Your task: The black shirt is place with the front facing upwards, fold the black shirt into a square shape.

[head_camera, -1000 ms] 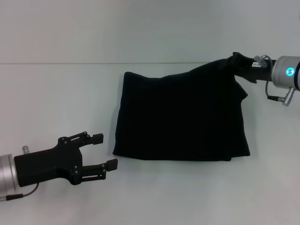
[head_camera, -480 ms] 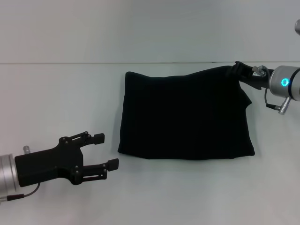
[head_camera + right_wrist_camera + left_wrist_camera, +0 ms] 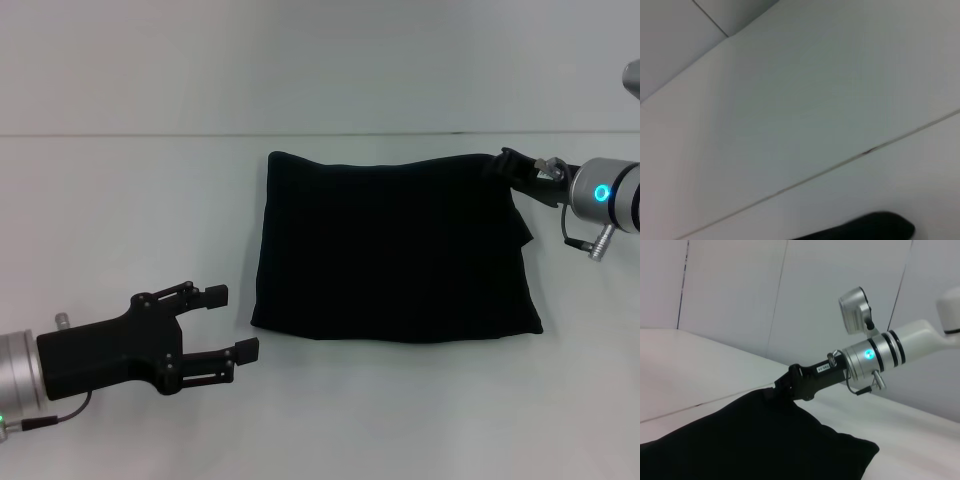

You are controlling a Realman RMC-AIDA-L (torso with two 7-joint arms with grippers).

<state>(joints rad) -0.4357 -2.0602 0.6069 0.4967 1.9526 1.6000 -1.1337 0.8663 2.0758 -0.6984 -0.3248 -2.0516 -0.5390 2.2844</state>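
The black shirt (image 3: 390, 250) lies folded into a rough rectangle in the middle of the white table, showing only plain black cloth. My right gripper (image 3: 507, 164) is at the shirt's far right corner, low over the table, and looks shut on that corner. The left wrist view shows the same: the right gripper (image 3: 782, 387) meets the raised corner of the shirt (image 3: 740, 440). My left gripper (image 3: 232, 322) hovers open near the table's front left, a short gap from the shirt's near left corner, with nothing between its fingers.
The white table (image 3: 120, 220) continues past a straight seam (image 3: 150, 135) behind the shirt, with a pale wall beyond it. The right arm's silver wrist (image 3: 605, 195) with its blue light reaches in from the right edge.
My right gripper has moved right and down with the shirt's far right corner, pulling that edge flatter and shifting the shirt slightly right. The left gripper has crept a little towards the shirt.
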